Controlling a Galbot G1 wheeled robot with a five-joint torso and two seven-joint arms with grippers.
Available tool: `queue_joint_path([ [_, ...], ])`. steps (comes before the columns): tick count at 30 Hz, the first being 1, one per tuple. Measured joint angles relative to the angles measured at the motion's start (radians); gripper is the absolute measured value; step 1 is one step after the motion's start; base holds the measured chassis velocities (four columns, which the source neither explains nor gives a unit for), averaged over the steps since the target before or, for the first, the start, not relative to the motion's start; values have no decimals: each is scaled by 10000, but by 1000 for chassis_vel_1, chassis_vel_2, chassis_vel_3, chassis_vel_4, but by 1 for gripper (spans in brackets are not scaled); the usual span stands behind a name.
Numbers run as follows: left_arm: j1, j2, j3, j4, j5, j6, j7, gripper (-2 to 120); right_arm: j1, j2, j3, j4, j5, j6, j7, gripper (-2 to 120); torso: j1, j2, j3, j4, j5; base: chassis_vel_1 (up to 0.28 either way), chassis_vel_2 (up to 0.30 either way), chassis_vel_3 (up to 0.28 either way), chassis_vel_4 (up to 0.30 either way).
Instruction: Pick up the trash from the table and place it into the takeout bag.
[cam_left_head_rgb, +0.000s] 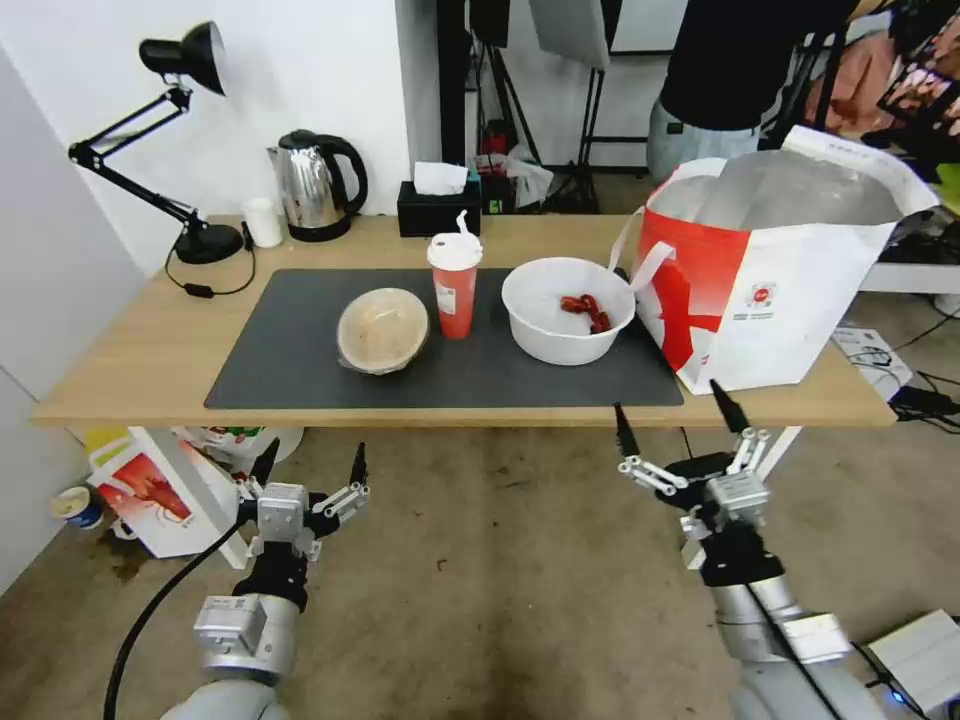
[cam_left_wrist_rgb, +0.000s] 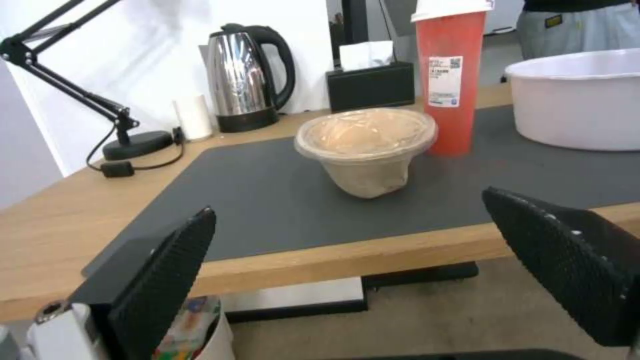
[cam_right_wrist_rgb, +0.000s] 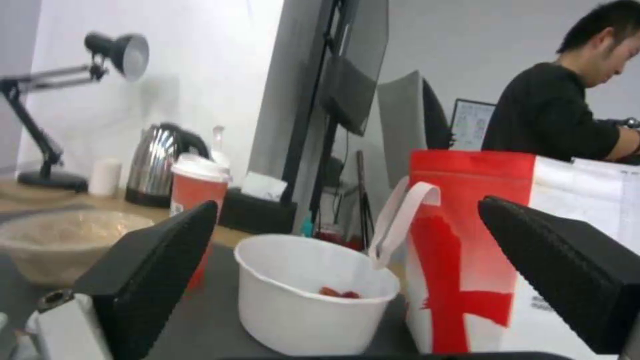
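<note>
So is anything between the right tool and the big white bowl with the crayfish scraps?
Nothing visible. The right tool hangs open below the table's front edge, and bare dark grey mat leads to the large white round plastic bowl.

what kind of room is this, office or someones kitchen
Probably an office or lab workspace, not a kitchen: the table carries a desk lamp and an electric kettle, stands and cables crowd the bare concrete floor behind, and takeout leftovers sit beside the takeout bag.
</note>
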Motion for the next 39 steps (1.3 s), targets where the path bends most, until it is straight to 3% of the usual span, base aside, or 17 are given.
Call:
queue_joint_path([
  [9,0,-1,0,0,0,0,0,100,241,-1555,1130,121,-523,-486,-701,100,0,0,0,2,0,0,0,0,0],
  [12,0,0,0,0,0,0,0,100,947,-2780,1237,19,-650,-627,-1129,100,0,0,1,3,1,0,0,0,0],
  [19,0,0,0,0,0,0,0,100,2096,-4374,1097,-257,136,-642,-1924,100,0,0,1,0,2,0,0,0,0],
  [22,0,0,0,0,0,0,0,100,3474,-5477,553,-619,1226,-624,-2418,100,-1,0,1,5,0,0,0,0,0],
  [31,0,0,0,0,0,0,1,100,5772,-6866,-662,-1472,2936,-668,-3168,100,-1,0,2,0,-2,0,0,0,0],
  [34,0,0,0,0,0,1,1,100,7140,-7271,-2005,-2029,3729,-897,-3673,100,-1,1,2,1,1,0,0,0,0],
  [36,0,0,0,0,0,0,1,100,7278,-7305,-2138,-2080,3809,-919,-3748,100,-1,0,2,1,1,0,0,0,0],
  [39,1,0,-1,1,0,1,1,100,8807,-7568,-3615,-2615,4576,-1138,-4377,100,-1,1,2,2,1,0,0,0,0],
])
